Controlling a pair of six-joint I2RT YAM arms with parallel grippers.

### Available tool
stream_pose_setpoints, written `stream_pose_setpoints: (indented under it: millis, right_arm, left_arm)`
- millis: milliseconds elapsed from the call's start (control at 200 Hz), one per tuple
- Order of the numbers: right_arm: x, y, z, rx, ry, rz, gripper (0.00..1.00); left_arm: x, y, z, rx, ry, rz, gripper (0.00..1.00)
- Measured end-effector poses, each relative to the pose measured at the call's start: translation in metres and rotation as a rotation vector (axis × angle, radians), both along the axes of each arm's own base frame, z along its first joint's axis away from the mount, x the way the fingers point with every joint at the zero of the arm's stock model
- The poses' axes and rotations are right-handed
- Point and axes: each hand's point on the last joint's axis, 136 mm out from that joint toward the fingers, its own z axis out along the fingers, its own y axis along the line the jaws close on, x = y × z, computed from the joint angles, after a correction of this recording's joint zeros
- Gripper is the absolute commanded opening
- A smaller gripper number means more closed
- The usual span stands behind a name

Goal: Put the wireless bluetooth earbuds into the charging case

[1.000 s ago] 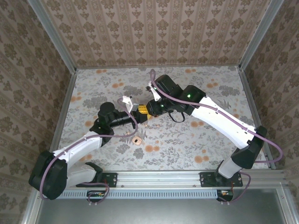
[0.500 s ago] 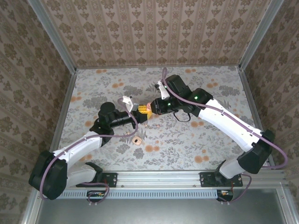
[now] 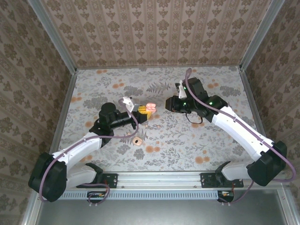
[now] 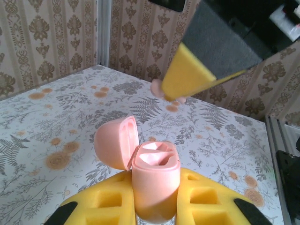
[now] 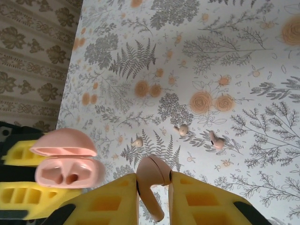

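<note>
Withdrawn rightward, clear of the charging case (image 4: 154, 173), my right gripper (image 5: 153, 190) clamps one pink earbud (image 5: 151, 176), while my left gripper (image 4: 157, 208) grips that case, lid hinged open, both sockets exposed.

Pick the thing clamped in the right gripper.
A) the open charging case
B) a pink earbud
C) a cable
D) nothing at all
B: the right wrist view shows the right gripper pinching a pink earbud, while the left gripper holds the open charging case.
</note>
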Motion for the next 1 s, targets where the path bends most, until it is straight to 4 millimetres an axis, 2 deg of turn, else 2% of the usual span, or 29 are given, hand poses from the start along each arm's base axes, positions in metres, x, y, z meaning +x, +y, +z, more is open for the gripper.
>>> stream_pose_setpoints:
  millis: [120, 435, 615, 775, 875, 1000]
  right_arm:
    - [-0.006, -0.002, -0.033, -0.016, 0.058, -0.004, 0.2]
    - [-0.013, -0.021, -0.148, -0.137, 0.279, -0.05, 0.19]
    - [-0.018, -0.025, -0.199, -0.209, 0.387, -0.056, 0.18]
    - [-0.019, -0.03, -0.225, -0.262, 0.433, -0.072, 0.2]
    - [-0.016, -0.031, -0.226, -0.271, 0.426, -0.08, 0.22]
    - [-0.014, -0.033, -0.229, -0.285, 0.427, -0.088, 0.3]
  left_arm:
    - [0.005, 0.005, 0.0, 0.007, 0.0, 0.035, 0.0]
    - [0.008, 0.014, -0.01, 0.024, 0.017, 0.083, 0.0]
    - [0.006, 0.018, -0.008, 0.019, 0.008, 0.095, 0.0]
    - [0.004, 0.021, -0.008, 0.017, 0.003, 0.102, 0.0]
    - [0.003, 0.022, -0.01, 0.021, 0.005, 0.103, 0.0]
    - [0.004, 0.024, -0.013, 0.028, 0.015, 0.111, 0.0]
